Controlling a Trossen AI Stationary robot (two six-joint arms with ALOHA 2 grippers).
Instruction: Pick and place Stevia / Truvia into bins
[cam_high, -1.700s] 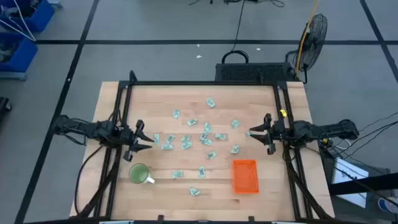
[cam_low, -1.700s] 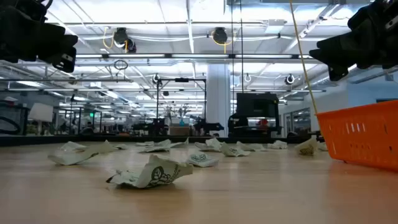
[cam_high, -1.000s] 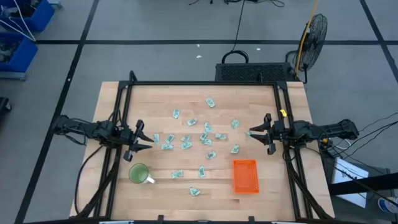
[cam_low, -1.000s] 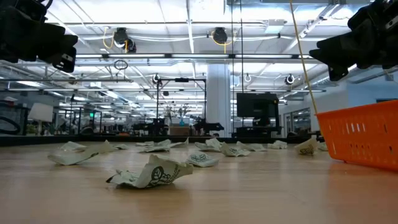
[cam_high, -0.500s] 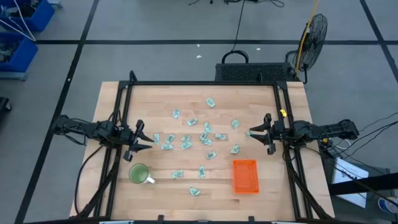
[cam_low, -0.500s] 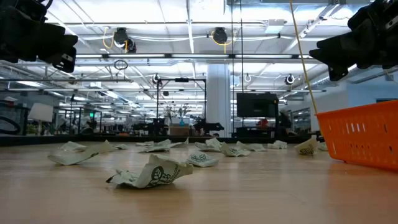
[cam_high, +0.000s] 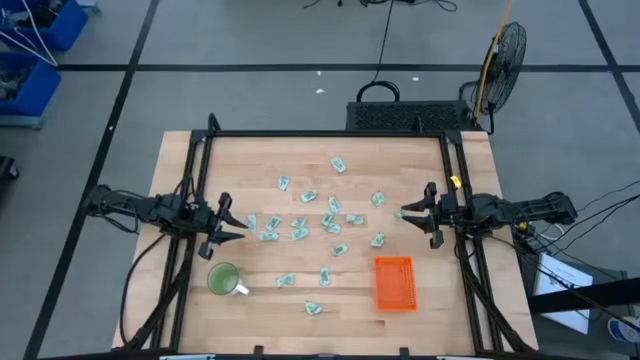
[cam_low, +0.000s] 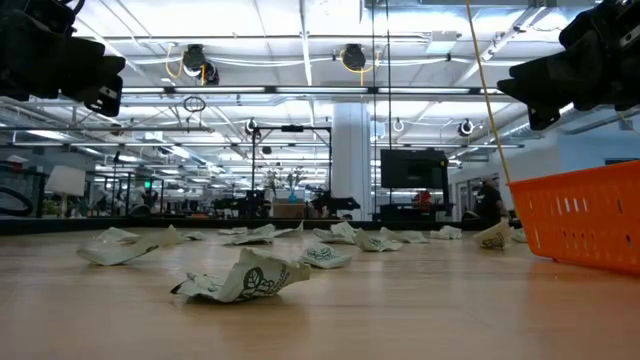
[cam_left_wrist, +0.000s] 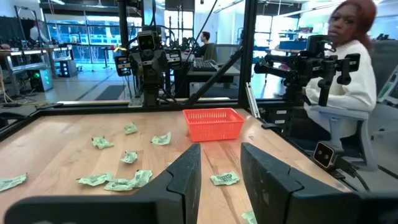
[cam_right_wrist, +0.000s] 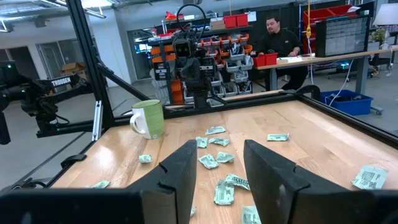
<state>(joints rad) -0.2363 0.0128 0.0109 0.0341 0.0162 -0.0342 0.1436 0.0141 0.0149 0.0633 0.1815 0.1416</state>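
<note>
Several pale green and white Stevia sachets (cam_high: 318, 218) lie flat and crumpled across the middle of the wooden table; the low view shows one close up (cam_low: 243, 280). The orange tray (cam_high: 394, 283) sits toward the near right, also seen as the orange tray (cam_left_wrist: 213, 124). My left gripper (cam_high: 238, 225) hovers open above the table's left side, pointing right, next to the leftmost sachets. My right gripper (cam_high: 405, 214) hovers open above the right side, pointing left. In the wrist views, the left gripper (cam_left_wrist: 219, 168) and the right gripper (cam_right_wrist: 217, 163) hold nothing.
A round green mug (cam_high: 223, 279) stands near the left front corner, also seen as the mug (cam_right_wrist: 148, 118). A black frame (cam_high: 325, 135) borders the table's far edge and sides. People sit in the room beyond the table. Bare wood lies along the far edge.
</note>
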